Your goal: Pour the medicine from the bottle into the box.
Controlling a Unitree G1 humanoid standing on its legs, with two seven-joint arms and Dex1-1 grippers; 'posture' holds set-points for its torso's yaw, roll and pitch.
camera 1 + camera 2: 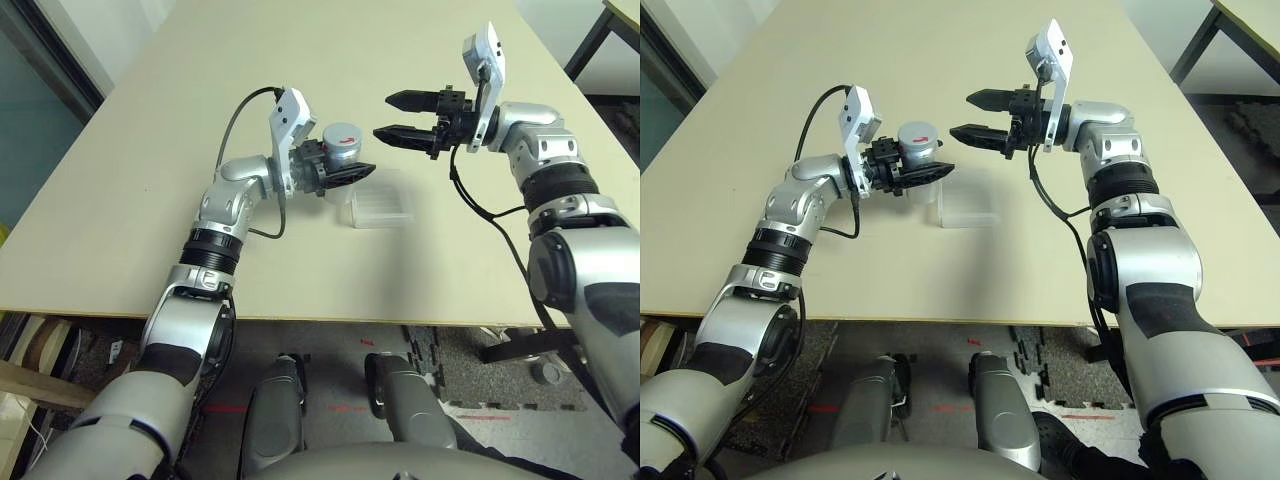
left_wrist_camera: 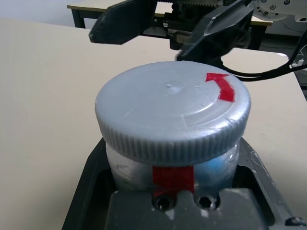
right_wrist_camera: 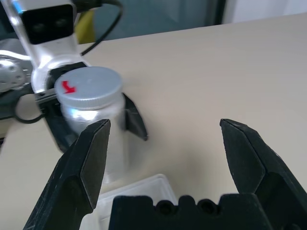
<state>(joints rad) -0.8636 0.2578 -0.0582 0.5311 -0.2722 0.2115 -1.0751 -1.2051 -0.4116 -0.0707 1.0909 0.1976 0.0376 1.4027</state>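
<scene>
A: Where is the bottle (image 1: 338,147) right now?

B: Upright in the left end effector (image 1: 340,172), its two black fingers clamped on the body, lifted above the bench (image 1: 150,170). The clear box (image 1: 382,202) lies on the bench just to the right and nearer side of it.

A: Is it open?

B: No. A ribbed grey cap (image 2: 172,115) with a red arrow sits on top. The medicine is hidden inside, so nothing can pour until that cap comes off.

A: And the right end effector (image 1: 398,115)?

B: Its fingers stand wide apart, holding nothing, just to the right of the bottle and level with the cap, pointing toward it.

A: How would you expect the bottle to handle?

B: I'd judge it light and stiff, a small plastic jar with a smooth, shiny body that could slip or spin in the fingers. The ribbed rim of the cap is the better place to grip for twisting. The left hold sits high on the body but leaves the cap free all round.

A: The box?

B: Thin, light plastic with low walls. A nudge would likely slide it, so the pour should stay clear of its rim.
</scene>
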